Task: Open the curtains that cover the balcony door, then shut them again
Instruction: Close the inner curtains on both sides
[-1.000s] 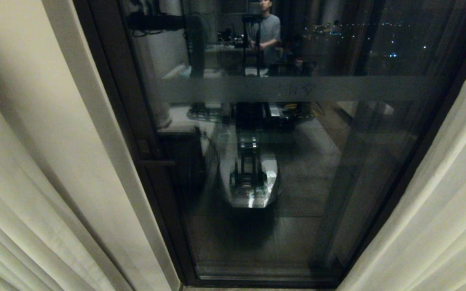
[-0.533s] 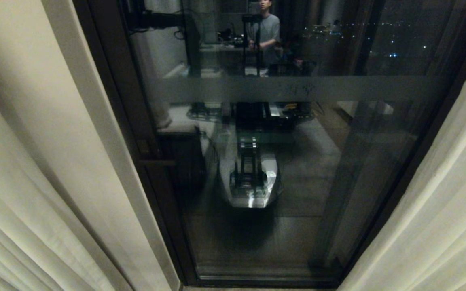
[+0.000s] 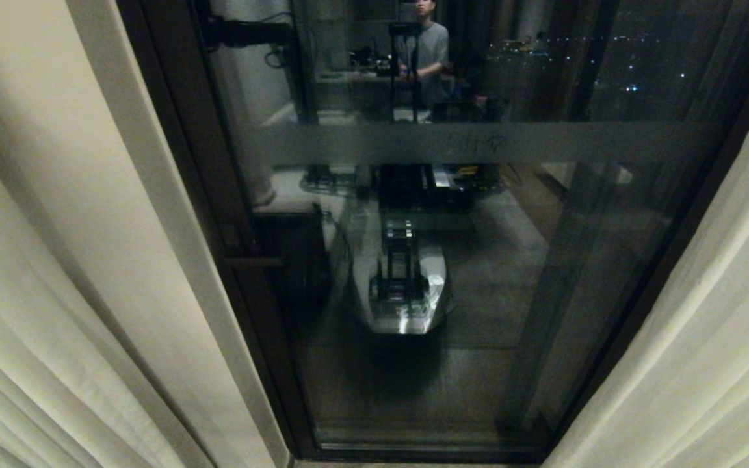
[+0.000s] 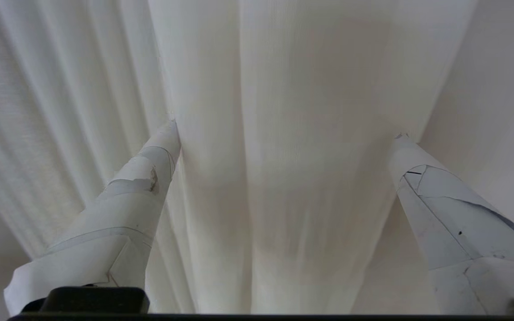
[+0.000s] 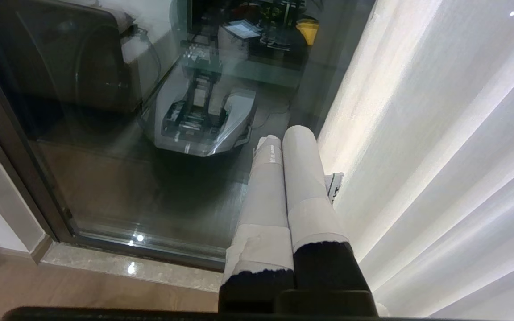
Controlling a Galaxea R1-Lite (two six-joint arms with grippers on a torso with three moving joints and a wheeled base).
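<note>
the curtains [image 3: 56,292] hang drawn apart, one cream pleated panel at the left edge of the head view and another [image 3: 693,338] at the right edge, with the balcony door [image 3: 478,273] bare between them. a pale wall strip [image 3: 173,247] stands between the left panel and the door's dark frame, where a dark handle [image 3: 254,262] juts out. a frosted band [image 3: 478,143] crosses the pane; faint marks on it cannot be read. the glass mirrors a dim room: the robot's own base [image 3: 400,292] low in the pane, a cluttered desk, and a person [image 3: 428,52] in a grey shirt standing far back, with small city lights toward the upper right. a pale stone sill [image 5: 150,267] and wood floor [image 5: 60,294] run along the foot of the door.

the left gripper [image 4: 283,138] faces the curtain folds close up, its white-wrapped fingers [image 4: 150,174] spread wide with a broad fold of fabric between them; one tip seems to touch the cloth, and nothing is clamped. the right gripper [image 5: 283,138] hangs low beside the right curtain panel, its two wrapped fingers [image 5: 301,178] pressed together, holding nothing.
</note>
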